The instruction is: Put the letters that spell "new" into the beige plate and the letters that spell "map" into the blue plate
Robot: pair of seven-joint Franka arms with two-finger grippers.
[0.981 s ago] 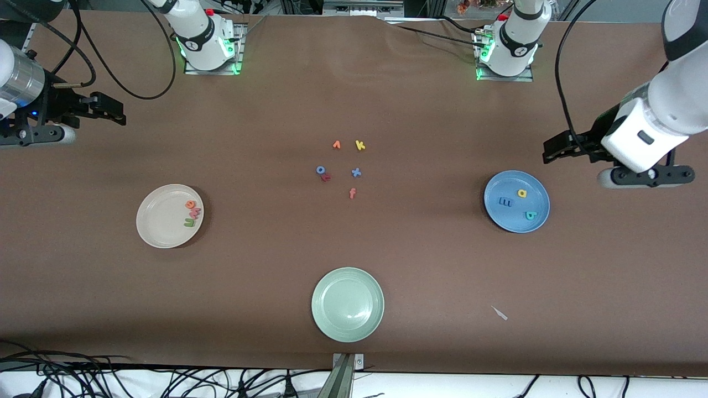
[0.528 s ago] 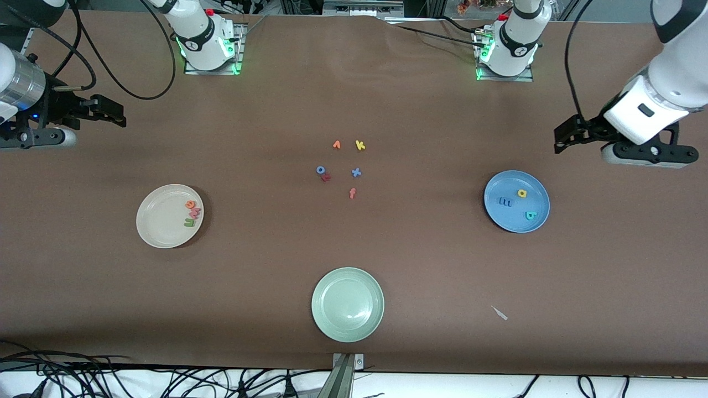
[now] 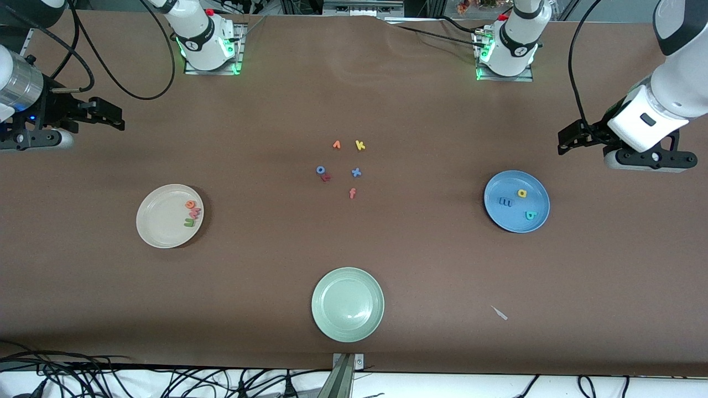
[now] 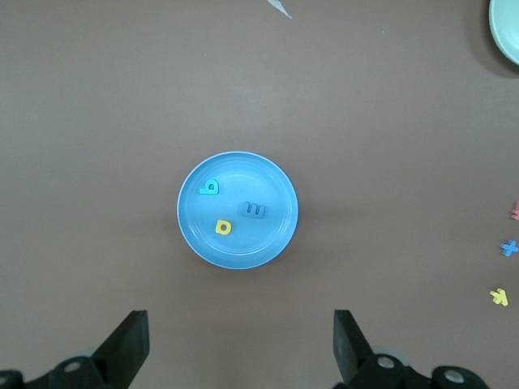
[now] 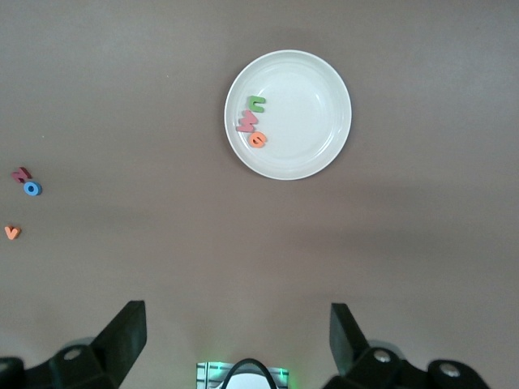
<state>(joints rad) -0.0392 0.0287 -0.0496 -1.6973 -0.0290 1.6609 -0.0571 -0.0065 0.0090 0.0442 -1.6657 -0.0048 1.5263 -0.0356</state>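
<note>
The beige plate (image 3: 160, 218) lies toward the right arm's end and holds the orange e (image 3: 191, 204), pinkish-red w (image 3: 193, 214) and olive-green n (image 3: 189, 223). In the right wrist view the beige plate (image 5: 312, 113) shows the same three letters. On the blue plate (image 3: 506, 218), toward the left arm's end, rest the blue m (image 3: 505, 202), yellow a (image 3: 522, 193) and teal p (image 3: 530, 215); the blue plate (image 4: 251, 174) also shows in the left wrist view. My left gripper (image 3: 569, 141) (image 4: 239, 320) hangs open and empty over bare table beside the blue plate. My right gripper (image 3: 108, 113) (image 5: 235, 312) hangs open and empty over the table's right-arm end.
A pale green plate (image 3: 347, 304) sits empty near the front edge. Loose letters lie mid-table: orange v (image 3: 336, 145), yellow k (image 3: 360, 145), blue x (image 3: 356, 172), orange-red f (image 3: 352, 193), a blue o (image 3: 320, 169). A small white scrap (image 3: 499, 313) lies nearby.
My left arm has drawn back from the blue plate toward its end of the table. The right gripper has barely shifted. The letters and plates have not moved.
</note>
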